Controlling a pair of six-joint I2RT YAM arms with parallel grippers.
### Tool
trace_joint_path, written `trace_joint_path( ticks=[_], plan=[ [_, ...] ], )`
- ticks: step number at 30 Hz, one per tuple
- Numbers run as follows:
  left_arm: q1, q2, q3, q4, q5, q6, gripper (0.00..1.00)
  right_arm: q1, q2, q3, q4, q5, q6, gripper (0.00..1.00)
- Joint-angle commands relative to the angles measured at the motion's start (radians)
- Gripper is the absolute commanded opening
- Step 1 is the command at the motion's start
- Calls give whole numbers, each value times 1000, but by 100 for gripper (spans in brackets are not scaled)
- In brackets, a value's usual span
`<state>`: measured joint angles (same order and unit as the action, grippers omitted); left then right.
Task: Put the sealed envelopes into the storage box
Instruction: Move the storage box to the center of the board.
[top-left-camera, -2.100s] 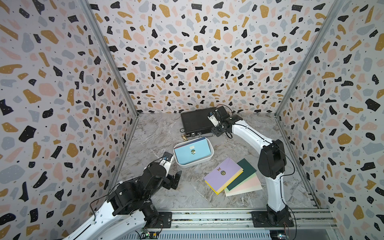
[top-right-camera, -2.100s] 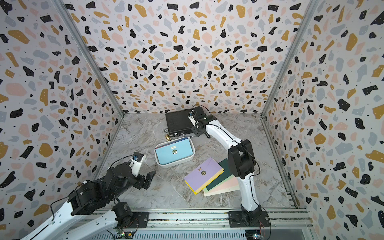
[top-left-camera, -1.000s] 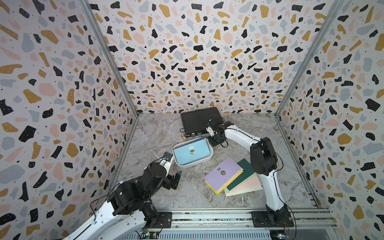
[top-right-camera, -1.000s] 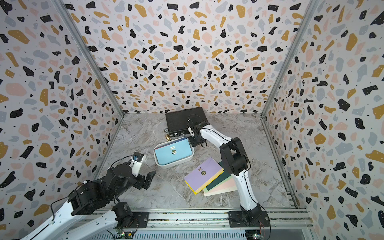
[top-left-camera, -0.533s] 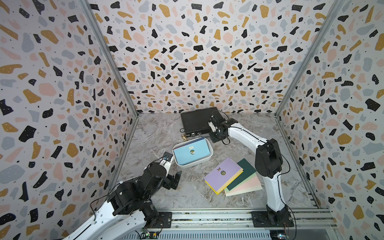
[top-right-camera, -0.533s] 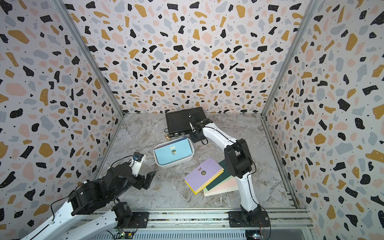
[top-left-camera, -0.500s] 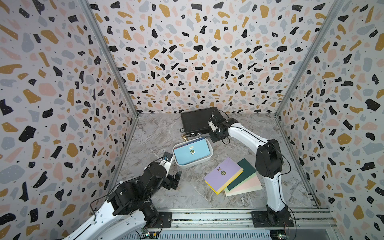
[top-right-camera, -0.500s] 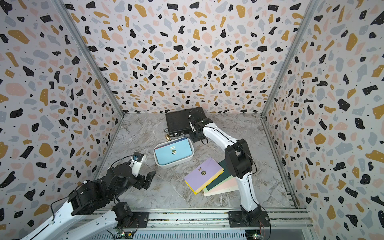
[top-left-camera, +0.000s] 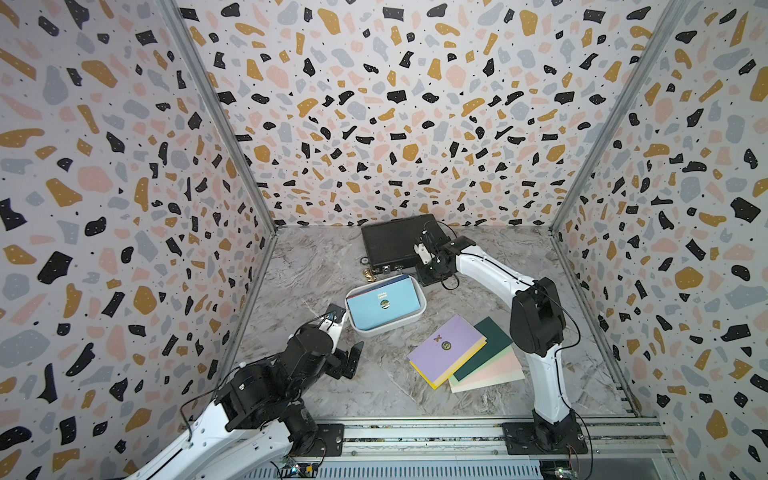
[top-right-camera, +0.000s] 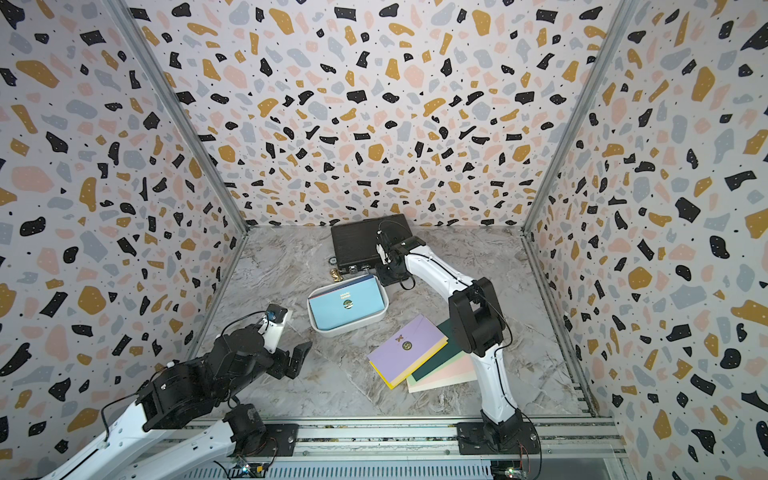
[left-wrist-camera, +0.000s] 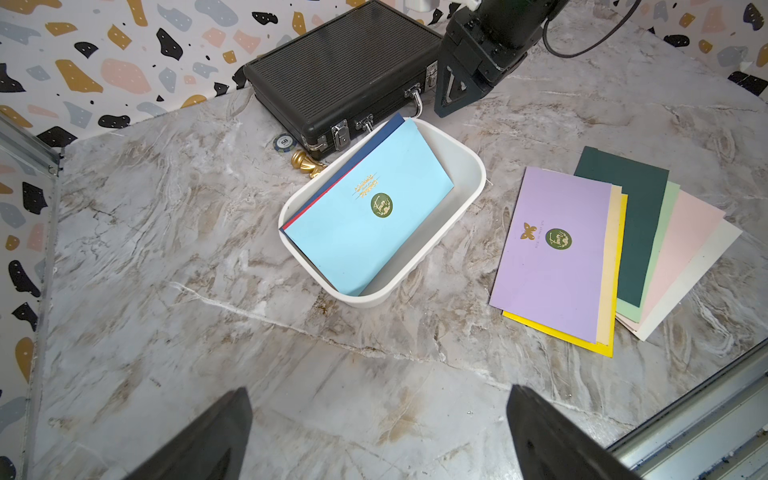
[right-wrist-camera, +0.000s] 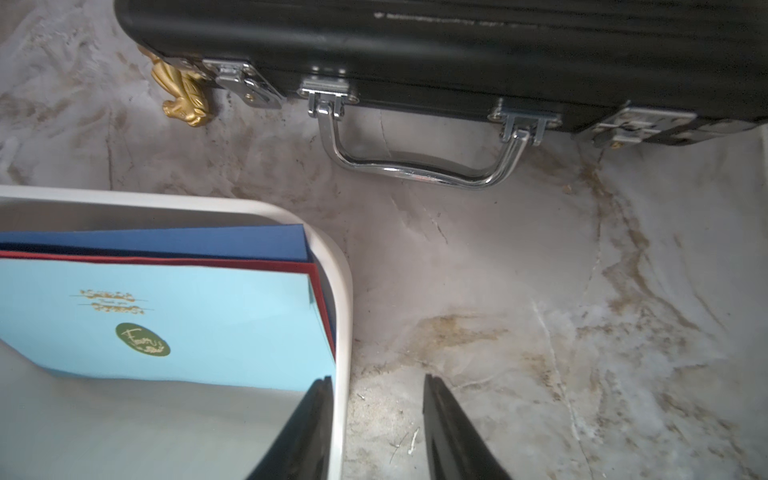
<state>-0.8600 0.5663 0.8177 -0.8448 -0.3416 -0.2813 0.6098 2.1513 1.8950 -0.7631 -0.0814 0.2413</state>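
Tabletop scene with two robot arms. The storage box (top-left-camera: 388, 329) (left-wrist-camera: 465, 195) stands near the middle of the table (top-left-camera: 374, 395), just in front of a closed black briefcase (top-left-camera: 390, 243) (left-wrist-camera: 345, 70). Three of the sealed envelopes lie in it, tilted against one long wall. A light blue envelope (top-left-camera: 382, 309) (right-wrist-camera: 208, 324) with a round green seal is on top. Under it are a red envelope (right-wrist-camera: 166, 262) and a navy envelope (right-wrist-camera: 166, 243), of which only the edges show.

The other envelopes lie fanned on the table beside the box, apart from it. A lilac envelope (top-left-camera: 444, 349) (left-wrist-camera: 552, 270) is uppermost, over cream, yellow (left-wrist-camera: 619, 282), dark green (left-wrist-camera: 636, 232), pale green, pink (left-wrist-camera: 685, 245) and off-white ones.

The left gripper (top-left-camera: 347, 361) (left-wrist-camera: 378, 390) hovers over bare table at the near left, its jaws spread wide and empty. The right gripper (top-left-camera: 428, 276) (right-wrist-camera: 378, 378) sits at the corner of the box nearest the briefcase handle. Its jaws are partly apart with the box rim (right-wrist-camera: 340, 291) seen between them, clamped on nothing.

A poker chip (left-wrist-camera: 283, 142) and a small gold figurine (left-wrist-camera: 305, 163) lie against the front of the briefcase.
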Motion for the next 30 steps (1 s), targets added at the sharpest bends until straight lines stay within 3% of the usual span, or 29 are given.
trace_joint_path(
  ticks=[1, 19, 30],
  plan=[
    [2, 0, -11, 32, -7, -6, 99, 7, 13, -4, -15, -15, 10, 41],
    [2, 9, -9, 32, -4, -6, 99, 9, 62, 3, -19, -26, 21, 36],
    [1, 17, -10, 34, 1, -6, 99, 9, -20, 13, -23, -40, 29, 37]
  ],
)
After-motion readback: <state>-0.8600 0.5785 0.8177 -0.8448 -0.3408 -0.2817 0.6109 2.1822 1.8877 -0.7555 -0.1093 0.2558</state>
